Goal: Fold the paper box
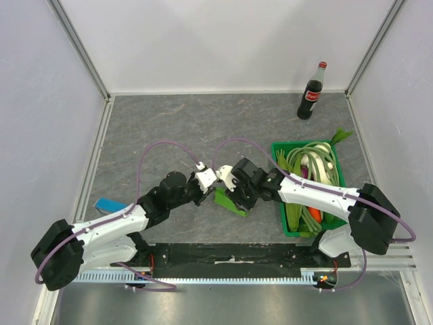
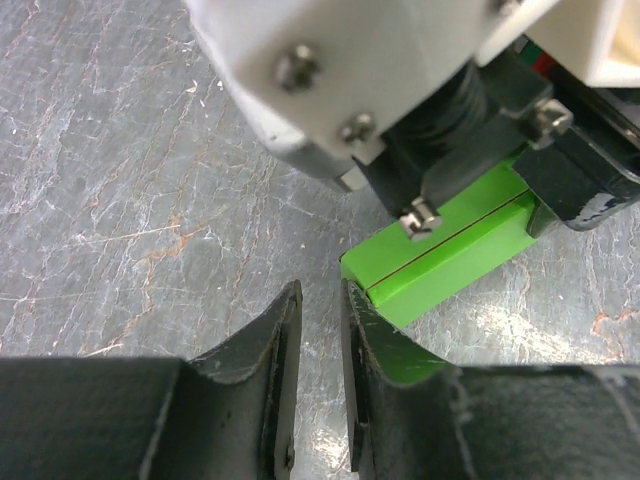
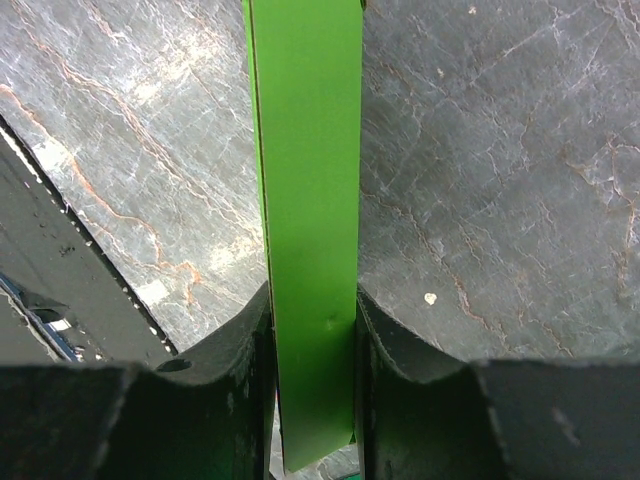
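Observation:
The paper box (image 1: 230, 202) is a lime-green card piece held above the grey table between the two arms. My right gripper (image 1: 235, 191) is shut on it. In the right wrist view the box (image 3: 310, 200) runs as a narrow folded strip between both black fingers, which press on its sides at the gripper (image 3: 312, 300). My left gripper (image 1: 212, 184) is right beside it. In the left wrist view its jaws (image 2: 320, 292) stand a narrow gap apart with only table between them. The box (image 2: 440, 255) touches the outer side of the right finger (image 2: 372, 330).
A green crate (image 1: 279, 150) of vegetables stands at the right, under the right arm. A cola bottle (image 1: 311, 91) stands at the back right. A small blue block (image 1: 108, 204) lies at the left edge. The black base plate (image 1: 223, 254) lines the near edge.

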Controlling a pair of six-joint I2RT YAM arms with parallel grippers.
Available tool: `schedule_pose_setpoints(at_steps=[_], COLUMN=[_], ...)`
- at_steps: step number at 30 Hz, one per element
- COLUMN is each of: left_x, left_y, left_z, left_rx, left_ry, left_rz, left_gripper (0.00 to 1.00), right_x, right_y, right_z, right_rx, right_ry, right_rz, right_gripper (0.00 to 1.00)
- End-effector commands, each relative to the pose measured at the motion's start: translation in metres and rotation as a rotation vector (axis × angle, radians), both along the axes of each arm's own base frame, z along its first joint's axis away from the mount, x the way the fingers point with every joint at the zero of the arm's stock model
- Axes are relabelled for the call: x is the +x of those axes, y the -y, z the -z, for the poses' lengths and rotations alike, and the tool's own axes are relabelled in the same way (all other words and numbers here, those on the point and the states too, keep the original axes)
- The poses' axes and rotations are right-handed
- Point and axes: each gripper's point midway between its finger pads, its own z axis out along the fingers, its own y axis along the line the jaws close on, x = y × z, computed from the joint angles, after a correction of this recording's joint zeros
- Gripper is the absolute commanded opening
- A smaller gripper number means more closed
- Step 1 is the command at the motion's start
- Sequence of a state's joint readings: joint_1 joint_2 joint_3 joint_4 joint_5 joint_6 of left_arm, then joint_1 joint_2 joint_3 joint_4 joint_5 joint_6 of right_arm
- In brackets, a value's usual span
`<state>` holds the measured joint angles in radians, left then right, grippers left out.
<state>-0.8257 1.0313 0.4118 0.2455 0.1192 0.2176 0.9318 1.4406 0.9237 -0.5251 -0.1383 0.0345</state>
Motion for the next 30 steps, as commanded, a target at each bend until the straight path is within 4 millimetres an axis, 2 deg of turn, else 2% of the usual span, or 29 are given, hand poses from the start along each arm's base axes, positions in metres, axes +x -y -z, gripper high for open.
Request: schedule_pose_setpoints(at_steps=[1,8,13,20,30], left_x=[-0.006,-0.008,-0.015,-0.014,-0.006], left_y=[0.006,-0.006,-0.003,0.002,0.007], left_z=[-0.014,-0.024,-0.023,-0.014,-0.021], left_rx=[-0.05,-0.066,-0.066,-0.036,-0.069], left_ry=[0.025,0.015,0.007,-0.007,0.011], left_rz=[0.047,-0.01,0.036,0.06,0.04], left_gripper=[0.3,0.34,0.34,0.31,0.27], right_x=[0.007,0.007,0.008,0.006,0.004], right_y=[-0.009,-0.009,-0.009,-0.011,-0.012], right_z=[-0.016,-0.014,-0.017,-0.02,-0.018], right_rx=[0.067,0.057,0.066,0.083,0.084], right_ry=[0.038,0.038,0.044,0.042,0.029], right_rz=[0.005,0.007,0.007,0.001,-0.011], right_gripper=[0.27,0.27,0.26,0.26,0.25])
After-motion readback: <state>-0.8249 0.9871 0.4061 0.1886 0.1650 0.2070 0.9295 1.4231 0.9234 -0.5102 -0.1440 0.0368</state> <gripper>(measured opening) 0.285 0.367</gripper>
